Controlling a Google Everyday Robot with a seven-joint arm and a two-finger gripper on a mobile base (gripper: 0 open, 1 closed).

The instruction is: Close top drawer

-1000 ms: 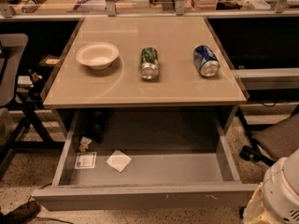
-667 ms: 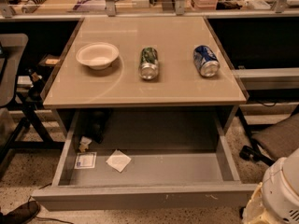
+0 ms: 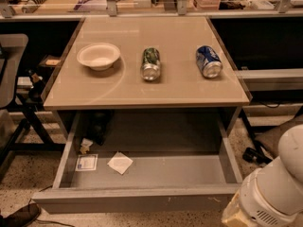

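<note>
The top drawer (image 3: 142, 200) is a wide, shallow grey metal drawer, pulled far out from under the beige table top (image 3: 180, 86). Its flat front panel faces me at the bottom of the view, and its grey side walls (image 3: 229, 157) run back under the table. Inside lie a white folded paper (image 3: 120, 162), a small printed packet (image 3: 86, 162) and a dark object (image 3: 97, 126) at the back left. A white rounded part of my arm (image 3: 272, 193) shows, at the bottom right beside the drawer's right front corner. My gripper is partly in view at the bottom edge.
On the table top stand a white bowl (image 3: 98, 56), a green can on its side (image 3: 151, 64) and a blue can on its side (image 3: 209, 61). A chair (image 3: 12, 79) stands at the left. Cables and a dark shoe-like object (image 3: 19, 215) lie on the speckled floor.
</note>
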